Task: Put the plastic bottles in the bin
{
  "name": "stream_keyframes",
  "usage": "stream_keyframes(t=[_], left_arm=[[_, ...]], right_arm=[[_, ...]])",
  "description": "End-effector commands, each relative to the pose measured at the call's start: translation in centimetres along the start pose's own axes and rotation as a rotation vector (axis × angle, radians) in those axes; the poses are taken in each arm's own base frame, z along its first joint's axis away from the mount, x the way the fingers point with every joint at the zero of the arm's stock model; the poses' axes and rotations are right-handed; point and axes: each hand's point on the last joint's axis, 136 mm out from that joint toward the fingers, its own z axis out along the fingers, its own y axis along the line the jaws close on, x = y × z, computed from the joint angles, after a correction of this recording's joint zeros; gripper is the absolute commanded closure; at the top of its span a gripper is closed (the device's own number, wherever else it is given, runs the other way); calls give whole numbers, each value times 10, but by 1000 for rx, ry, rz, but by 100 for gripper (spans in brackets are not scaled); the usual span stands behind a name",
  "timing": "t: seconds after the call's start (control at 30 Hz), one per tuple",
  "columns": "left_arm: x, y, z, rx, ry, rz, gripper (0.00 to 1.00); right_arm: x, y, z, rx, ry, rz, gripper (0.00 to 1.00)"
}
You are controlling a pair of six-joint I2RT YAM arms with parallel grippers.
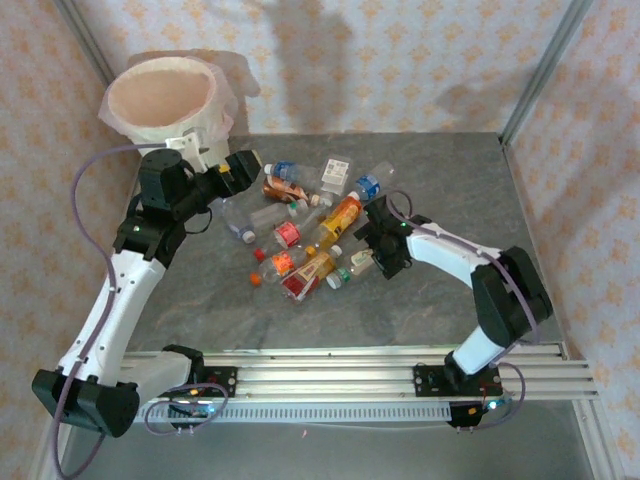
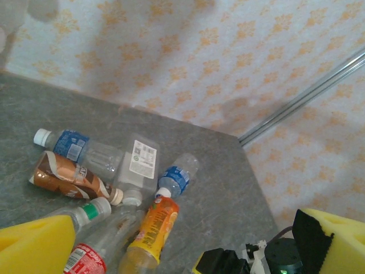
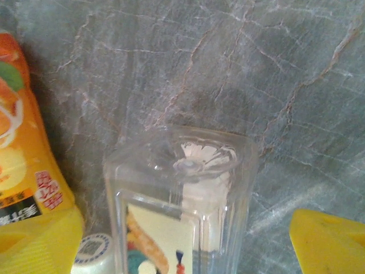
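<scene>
Right tool [image 1: 378, 243] low over the right edge of the pile, fingers spread wide, straddling a clear square-sided bottle [image 3: 182, 188] that lies on the worktop [image 1: 450, 180]. A gap shows on the right finger's side, so it is not gripped yet. An orange-labelled bottle [image 3: 23, 142] lies just beside it on the left, close to that finger, and will likely be nudged on closing.

Left tool [image 1: 240, 170] raised near the bin [image 1: 112, 100], fingers wide, nothing between them. It looks out across the pile toward the back wall.

The plastic bottles [image 1: 310, 230] lie bunched mid-worktop. The bin's inside, as far as it shows, is bare liner.

Judgement: the right arm is set for a pick. The bin stands in the far left corner, a long reach for that arm, which may be why the left arm hangs beside it.
</scene>
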Motion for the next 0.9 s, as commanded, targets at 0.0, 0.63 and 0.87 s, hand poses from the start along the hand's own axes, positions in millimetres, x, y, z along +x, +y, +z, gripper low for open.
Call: stream_keyframes(t=[0.0, 0.63, 0.87], left_arm=[[-2, 4, 1, -19, -10, 30, 0], [38, -5, 30, 65, 181, 46, 0], [69, -30, 58, 140, 291, 80, 0]], right_arm=[[-8, 4, 8, 23, -45, -27, 9], [-38, 24, -9, -91, -227, -99, 53], [-52, 83, -80, -443, -368, -227, 55]])
